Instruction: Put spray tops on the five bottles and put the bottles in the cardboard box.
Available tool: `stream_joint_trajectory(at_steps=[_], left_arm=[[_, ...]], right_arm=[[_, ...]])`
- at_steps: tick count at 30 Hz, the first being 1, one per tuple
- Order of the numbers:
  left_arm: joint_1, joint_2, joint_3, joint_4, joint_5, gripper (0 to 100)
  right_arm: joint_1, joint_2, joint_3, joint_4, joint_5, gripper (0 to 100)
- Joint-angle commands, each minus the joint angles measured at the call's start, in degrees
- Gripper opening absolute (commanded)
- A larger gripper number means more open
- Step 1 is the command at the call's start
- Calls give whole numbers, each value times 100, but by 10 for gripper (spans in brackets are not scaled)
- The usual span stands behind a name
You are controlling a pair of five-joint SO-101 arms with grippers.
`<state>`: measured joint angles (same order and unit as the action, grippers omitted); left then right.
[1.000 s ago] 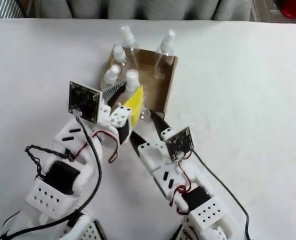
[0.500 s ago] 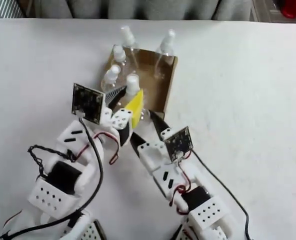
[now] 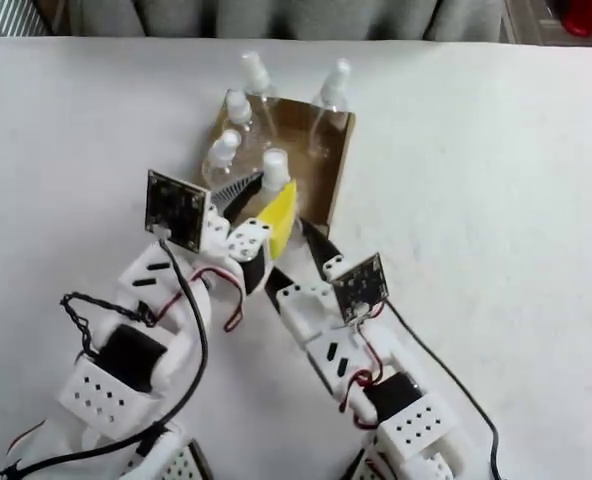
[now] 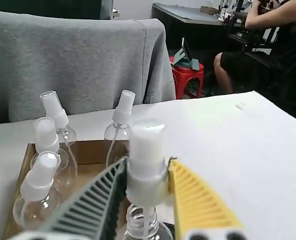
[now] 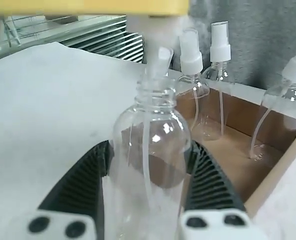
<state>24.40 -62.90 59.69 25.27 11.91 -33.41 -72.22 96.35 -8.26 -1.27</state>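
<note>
As left claw [image 4: 145,169] pinches top [image 4: 146,145], box edge [image 3: 342,172] adjoins.

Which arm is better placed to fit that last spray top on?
Left: the left gripper holds the spray top just above the open bottle; the right gripper only holds that bottle.

A brown cardboard box [image 3: 338,170] sits open-topped toward the table's far edge, about midway along it. Four clear bottles [image 3: 222,150] stand upright inside, each capped with a white sprayer. A fifth bottle [image 5: 149,145], clear and upright, is just beside the box's near wall, clamped in the right gripper [image 5: 149,150]. Its white spray top [image 4: 145,155], pinched in the left gripper [image 4: 147,170], hangs above the open neck, not seated, with its dip tube down inside the bottle.
</note>
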Motion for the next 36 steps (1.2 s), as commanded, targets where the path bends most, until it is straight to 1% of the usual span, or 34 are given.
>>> stream_joint_trajectory(at_steps=[1,10,15,36], left_arm=[[101,-75,-18,-211,220,116],[-119,-75,97,-229,220,116],[-84,-110,404,-229,220,118],[-101,-110,747,-237,220,121]], right_arm=[[31,-75,70,4,53,16],[31,-75,70,4,53,16],[31,-75,70,4,53,16],[31,-75,70,4,53,16]])
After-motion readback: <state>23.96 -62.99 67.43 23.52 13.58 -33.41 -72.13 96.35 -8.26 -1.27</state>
